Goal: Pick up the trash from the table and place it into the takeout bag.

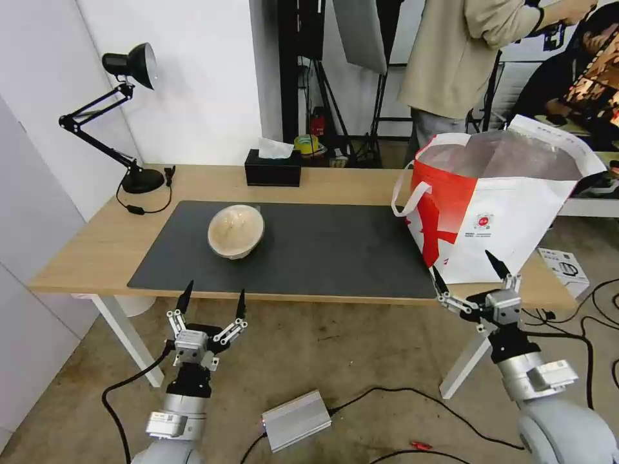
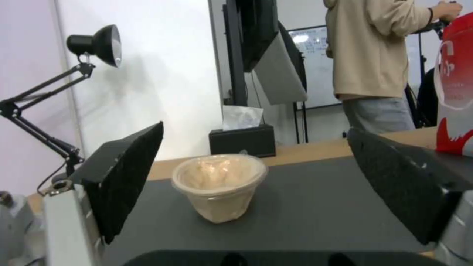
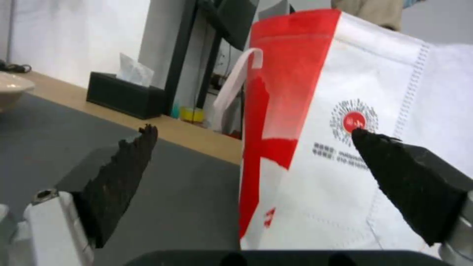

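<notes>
Surfaces I can log: table (image 1: 97, 248), light wood, matt grain; mat (image 1: 322, 248), dark grey, matt, smooth. Beige bowl (image 1: 236, 231), thin translucent plastic, faint sheen. Takeout bag (image 1: 509, 225), woven-look cloth, silver foil lining. Left gripper (image 1: 213, 301) pads (image 2: 123, 177): black, rough.

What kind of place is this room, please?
Probably a studio or lab arranged like an office desk. A wooden table carries a desk lamp and a tissue box, while light stands stand behind it and cables lie loose on the floor.
</notes>
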Tool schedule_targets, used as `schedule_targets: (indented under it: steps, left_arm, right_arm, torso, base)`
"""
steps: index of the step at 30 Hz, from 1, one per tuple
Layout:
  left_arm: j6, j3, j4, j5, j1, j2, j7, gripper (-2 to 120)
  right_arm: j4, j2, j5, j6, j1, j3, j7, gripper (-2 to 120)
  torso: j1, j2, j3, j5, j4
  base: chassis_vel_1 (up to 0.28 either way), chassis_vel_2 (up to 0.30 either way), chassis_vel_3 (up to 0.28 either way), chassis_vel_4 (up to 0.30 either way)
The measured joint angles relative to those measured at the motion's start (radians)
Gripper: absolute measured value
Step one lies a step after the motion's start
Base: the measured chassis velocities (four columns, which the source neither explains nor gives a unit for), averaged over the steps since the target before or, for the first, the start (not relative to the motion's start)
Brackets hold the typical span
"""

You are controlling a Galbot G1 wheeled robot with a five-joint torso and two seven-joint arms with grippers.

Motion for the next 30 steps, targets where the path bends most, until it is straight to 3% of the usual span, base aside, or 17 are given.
schedule_targets:
  steps: [30]
  left_arm:
    - [0.016, -0.001, 0.010, 0.001, -0.018, 0.005, 0.001, 100]
  right_arm:
    - [-0.072, 0.062, -0.065, 0.121, -0.046, -0.004, -0.028, 100]
  torso:
    - [0.000, 0.000, 0.000, 0.0001, 0.0000]
  base:
    - [0.000, 0.000, 0.000, 0.000]
